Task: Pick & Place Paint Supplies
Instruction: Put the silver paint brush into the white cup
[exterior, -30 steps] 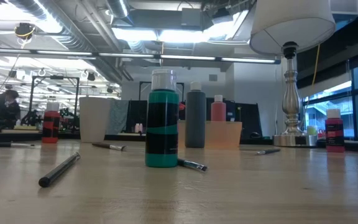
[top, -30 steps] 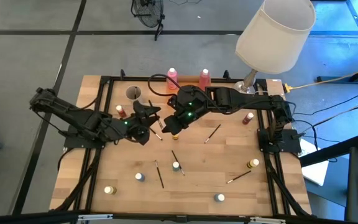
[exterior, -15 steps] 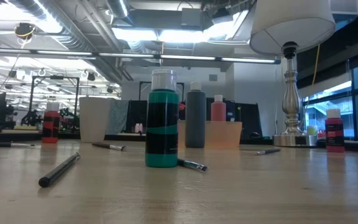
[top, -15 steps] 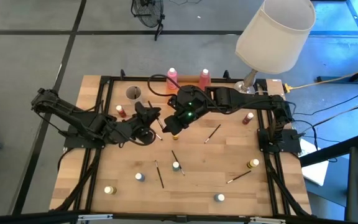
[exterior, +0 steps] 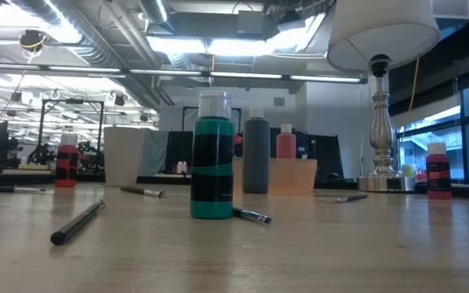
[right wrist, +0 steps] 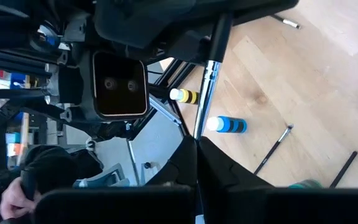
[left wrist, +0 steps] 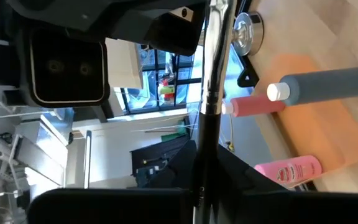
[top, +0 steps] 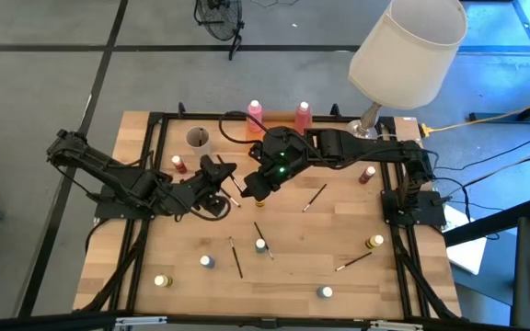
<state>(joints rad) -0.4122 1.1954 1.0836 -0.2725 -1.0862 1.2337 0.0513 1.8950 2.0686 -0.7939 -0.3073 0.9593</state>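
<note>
Both grippers meet mid-bench: the left gripper (top: pixel 221 179) and the right gripper (top: pixel 249 190) each have fingers pinching one thin silver-ferruled brush (left wrist: pixel 210 81).

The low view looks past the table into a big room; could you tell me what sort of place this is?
Probably an industrial-style lab or workshop: exposed ceiling ducts, long strip lights, and workbenches with equipment behind the wooden table.

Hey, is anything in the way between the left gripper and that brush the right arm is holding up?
Nothing visible stands between them. The left gripper has its fingers closed on the thin dark brush, and the right gripper grips the same brush farther along, between the two arms.
</note>
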